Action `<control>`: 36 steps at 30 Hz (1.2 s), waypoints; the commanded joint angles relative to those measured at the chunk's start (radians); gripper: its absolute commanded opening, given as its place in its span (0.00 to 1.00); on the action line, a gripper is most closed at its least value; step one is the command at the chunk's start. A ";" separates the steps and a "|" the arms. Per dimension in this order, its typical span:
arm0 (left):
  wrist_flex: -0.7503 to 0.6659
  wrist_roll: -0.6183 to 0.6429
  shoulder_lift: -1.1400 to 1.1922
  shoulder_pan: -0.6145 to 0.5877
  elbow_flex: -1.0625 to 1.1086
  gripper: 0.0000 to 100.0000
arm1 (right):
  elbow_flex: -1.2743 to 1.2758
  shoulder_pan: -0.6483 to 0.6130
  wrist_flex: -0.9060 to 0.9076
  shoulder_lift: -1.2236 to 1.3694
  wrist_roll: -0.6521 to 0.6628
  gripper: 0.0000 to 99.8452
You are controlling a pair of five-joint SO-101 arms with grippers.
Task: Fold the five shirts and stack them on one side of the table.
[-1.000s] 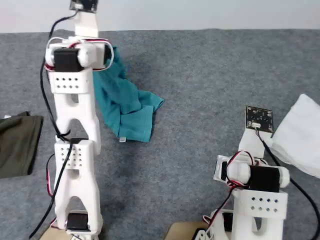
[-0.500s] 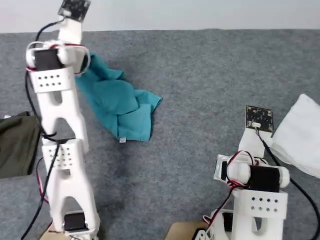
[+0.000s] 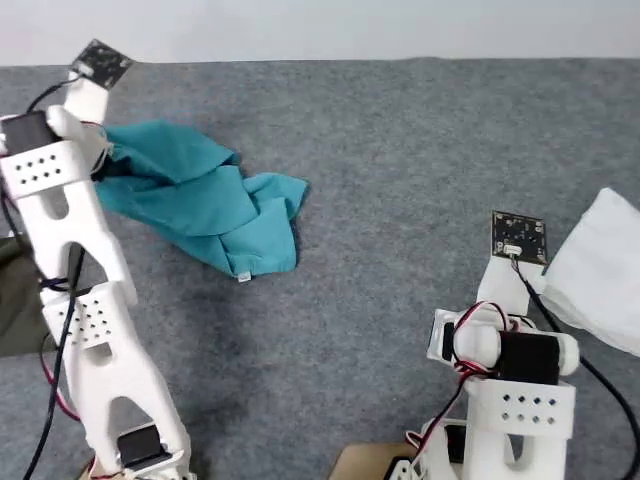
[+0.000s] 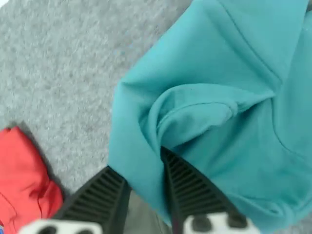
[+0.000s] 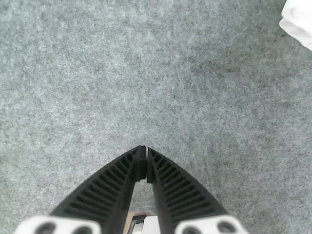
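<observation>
Left gripper (image 4: 135, 161) pinching a bunched fold of the teal shirt (image 4: 219, 73), which could slip free or crumple if pulled sideways; right gripper (image 5: 142, 151) empty, fingers pressed together.

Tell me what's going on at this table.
The left pincer grips a fold of the crumpled teal shirt on the grey table. The right pincer is shut on nothing, low over bare table near a white shirt. A dark green shirt lies beside the left arm, and a red shirt lies near the teal one. Nothing looks stacked yet.
</observation>
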 commanded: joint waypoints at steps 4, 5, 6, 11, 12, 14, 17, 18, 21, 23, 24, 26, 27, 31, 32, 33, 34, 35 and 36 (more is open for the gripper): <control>0.021 -0.008 -0.112 0.002 -0.007 0.07 | 0.003 -0.010 -0.065 -0.018 0.000 0.01; 0.021 -0.008 -0.115 0.002 -0.007 0.07 | 0.018 -0.010 -0.084 -0.018 0.000 0.01; 0.021 -0.008 -0.115 0.002 -0.007 0.07 | 0.040 -0.010 -0.104 -0.018 0.000 0.01; 0.021 -0.015 -0.132 -0.011 0.087 0.17 | 0.124 -0.010 -0.163 -0.018 0.000 0.01; 0.021 -0.015 -0.143 -0.018 0.117 0.19 | 0.140 -0.010 -0.173 -0.018 0.002 0.01; 0.021 -0.025 -0.166 -0.021 0.177 0.20 | 0.155 -0.010 -0.186 -0.018 0.002 0.01; 0.021 -0.043 -0.218 -0.021 0.251 0.20 | 0.158 -0.010 -0.188 -0.018 0.032 0.01; 0.020 -0.043 -0.238 -0.020 0.269 0.20 | 0.158 -0.010 -0.180 -0.018 0.063 0.01; 0.020 -0.043 -0.301 -0.009 0.309 0.20 | 0.152 -0.010 -0.147 -0.064 0.120 0.01; 0.020 -0.040 -0.354 -0.005 0.332 0.20 | 0.155 -0.010 -0.145 -0.160 0.124 0.01; 0.020 -0.038 -0.384 -0.005 0.343 0.20 | 0.161 -0.010 -0.147 -0.223 0.126 0.01; 0.018 -0.015 -0.440 -0.003 0.371 0.20 | 0.198 -0.021 -0.150 -0.351 0.129 0.01; 0.018 0.006 -0.466 -0.003 0.386 0.20 | 0.222 -0.033 -0.142 -0.417 0.129 0.01; 0.018 0.064 -0.571 -0.003 0.464 0.20 | 0.339 -0.058 -0.171 -0.664 0.132 0.01; 0.018 0.077 -0.597 0.000 0.490 0.20 | 0.367 -0.067 -0.188 -0.716 0.150 0.01; 0.018 0.091 -0.620 0.009 0.522 0.19 | 0.397 -0.076 -0.205 -0.757 0.189 0.01; 0.018 0.100 -0.647 0.018 0.559 0.19 | 0.422 -0.082 -0.219 -0.786 0.238 0.01; 0.018 0.106 -0.675 0.029 0.599 0.18 | 0.437 -0.085 -0.225 -0.792 0.282 0.01; 0.018 0.109 -0.703 0.043 0.641 0.16 | 0.446 -0.085 -0.231 -0.783 0.318 0.01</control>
